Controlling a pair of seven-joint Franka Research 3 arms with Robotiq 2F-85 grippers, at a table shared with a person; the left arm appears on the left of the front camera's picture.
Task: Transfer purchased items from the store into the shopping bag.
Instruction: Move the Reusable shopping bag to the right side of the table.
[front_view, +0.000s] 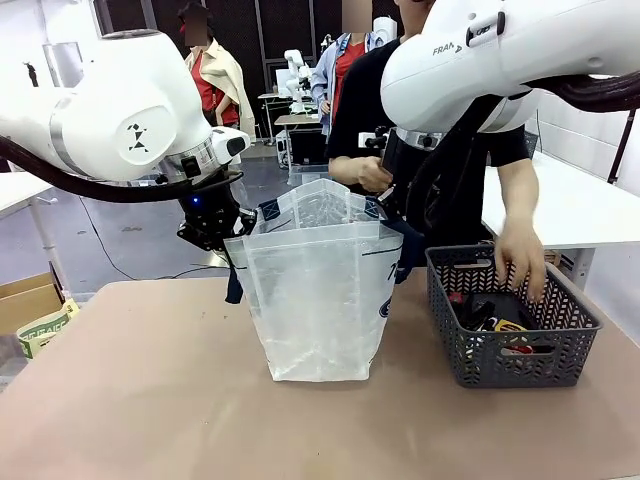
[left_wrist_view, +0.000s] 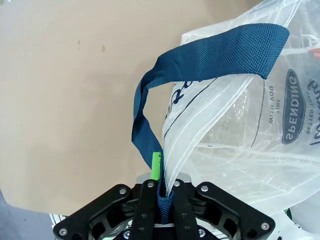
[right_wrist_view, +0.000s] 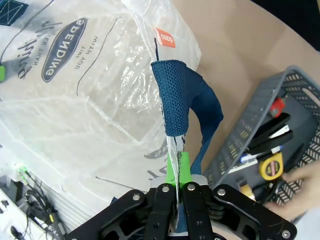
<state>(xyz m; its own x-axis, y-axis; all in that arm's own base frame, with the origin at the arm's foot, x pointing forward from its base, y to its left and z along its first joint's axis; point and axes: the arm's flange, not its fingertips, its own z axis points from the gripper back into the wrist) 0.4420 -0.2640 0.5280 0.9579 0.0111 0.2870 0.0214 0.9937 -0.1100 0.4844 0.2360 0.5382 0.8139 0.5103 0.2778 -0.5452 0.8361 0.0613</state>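
Bag (front_view: 320, 300) stands mid-surface (front_view: 130, 400), mouth up. Left tool (left_wrist_view: 164, 189) is clamped on the left strap (left_wrist_view: 200, 55) plus rim film. Right tool (right_wrist_view: 177, 172) is likewise clamped on the right strap (right_wrist_view: 172, 100) and rim. Basket (front_view: 510, 365) sits just right of bag. A person's hand (front_view: 520, 255) is in it among the items (front_view: 495, 312).

Handling, est.: bag film is thin, soft, slick, prob. very light (sags if unsupported). Grip pt: woven strap near rim, not bare film. Items: small, light; pinch across narrow side.
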